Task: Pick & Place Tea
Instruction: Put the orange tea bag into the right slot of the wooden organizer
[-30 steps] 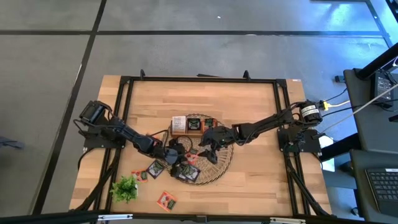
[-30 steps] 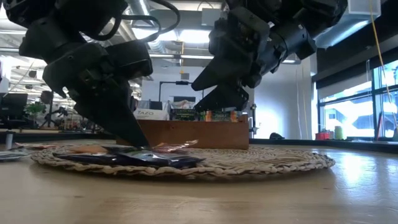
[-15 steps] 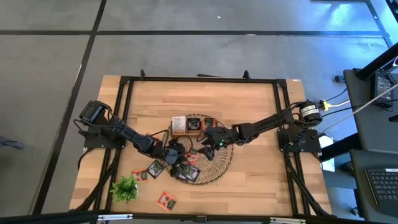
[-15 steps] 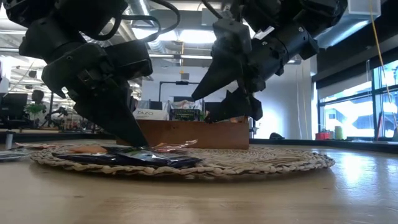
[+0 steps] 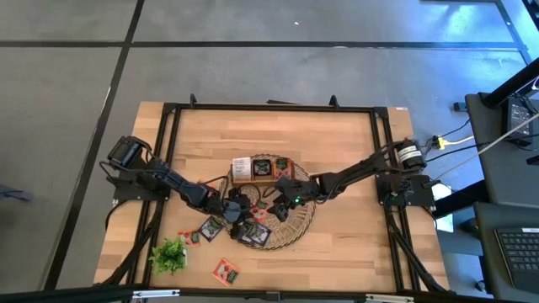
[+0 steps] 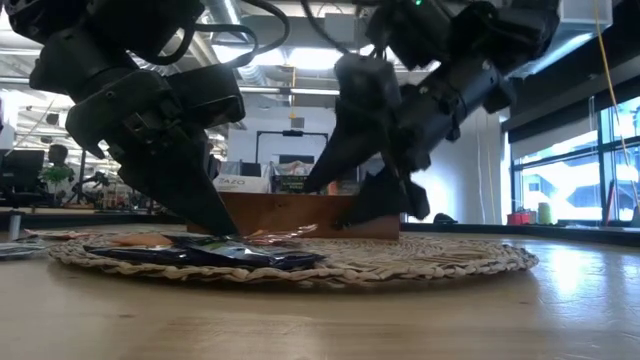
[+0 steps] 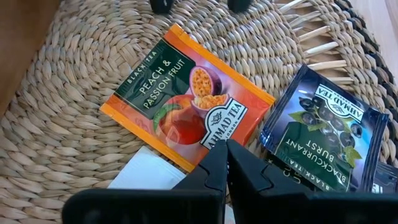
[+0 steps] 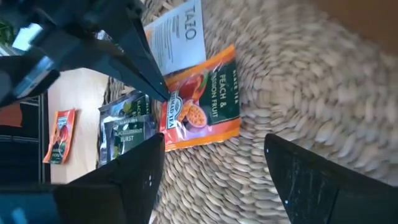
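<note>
With my left gripper (image 7: 222,155) pinched shut on the edge of the orange peach sachet (image 7: 186,96) lying on the wicker mat (image 7: 56,118), I should bring my partly open right gripper (image 8: 214,165) down squarely over its free side.

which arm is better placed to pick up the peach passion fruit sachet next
Probably the right. The right gripper is open, hanging over the wicker mat with the orange sachet just ahead of it. The left gripper is shut, its tips pressed on that sachet's edge, seemingly pinning it.
</note>
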Controlling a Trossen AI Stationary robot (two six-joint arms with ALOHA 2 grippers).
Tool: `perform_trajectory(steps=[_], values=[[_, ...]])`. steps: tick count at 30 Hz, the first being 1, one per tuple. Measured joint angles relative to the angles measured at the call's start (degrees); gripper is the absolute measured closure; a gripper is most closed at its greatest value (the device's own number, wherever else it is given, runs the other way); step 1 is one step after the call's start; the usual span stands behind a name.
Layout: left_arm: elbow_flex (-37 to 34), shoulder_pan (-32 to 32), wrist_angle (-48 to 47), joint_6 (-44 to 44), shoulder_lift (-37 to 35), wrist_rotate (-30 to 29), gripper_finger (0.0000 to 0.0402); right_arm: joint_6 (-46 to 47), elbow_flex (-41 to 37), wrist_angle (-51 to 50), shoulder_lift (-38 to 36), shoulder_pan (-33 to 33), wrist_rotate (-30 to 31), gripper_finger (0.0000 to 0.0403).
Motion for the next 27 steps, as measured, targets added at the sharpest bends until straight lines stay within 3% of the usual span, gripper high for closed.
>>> perform_trajectory(steps=[15, 20, 27], values=[[-0.1, 0.0, 0.2, 0.0, 0.0, 0.0, 0.04, 0.4, 4.5, 1.4, 6.1, -0.3, -2.2, 0.0141], [-0.1, -0.1, 0.3, 0.1, 0.0, 0.4, 0.04, 0.2, 4.8, 1.5, 6.8, -0.7, -3.2, 0.0178], [-0.1, 0.0, 0.3, 0.2, 0.0, 0.4, 0.04, 0.0, 4.7, 0.8, 6.8, -0.7, -3.0, 0.026]])
